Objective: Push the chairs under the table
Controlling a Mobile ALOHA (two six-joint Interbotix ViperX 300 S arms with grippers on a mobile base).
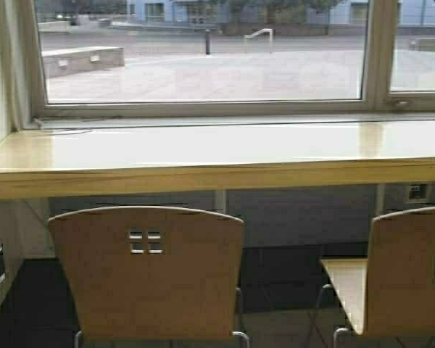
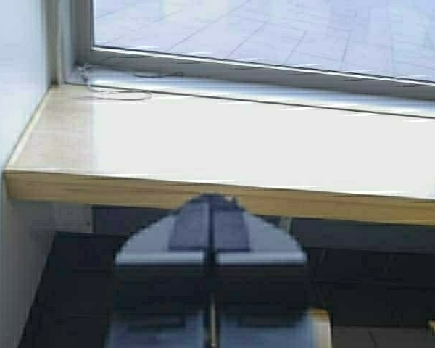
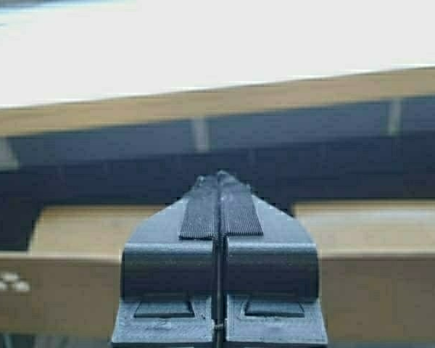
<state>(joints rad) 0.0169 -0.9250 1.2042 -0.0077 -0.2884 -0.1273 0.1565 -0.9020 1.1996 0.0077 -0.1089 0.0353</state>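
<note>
**Two Chairs Out, and Ways a Push Could Have Gone Bad**

Saw two chairs in front of the table (image 1: 203, 156), both on the robot's side of its yellow front edge, not tucked in yet. Saw the left chair (image 1: 148, 283) with its back square to the robot and its seat hidden behind that back. Saw the right chair (image 1: 409, 275) turned a little, with part of its seat showing and part of the chair cut off at the side. Found a gap of dark floor (image 1: 275, 290) between the two.

Found the left gripper (image 2: 212, 206) pinched closed with nothing in it, held up near the table's left end by the wall (image 2: 7, 87). Found the right gripper (image 3: 219, 185) pinched closed and empty too, pointing at the table edge from behind the chair backs. Touched no chair with either one.

Looked like the very start of the job, with both chairs left to push.

Could have tipped a chair by pushing too high on its thin back. Could have spun the right chair more by pushing off to one side, since already turned. Could have slipped a closed tip off the smooth curved wood. Could have bumped a chair back into the table edge by pushing too hard.
</note>
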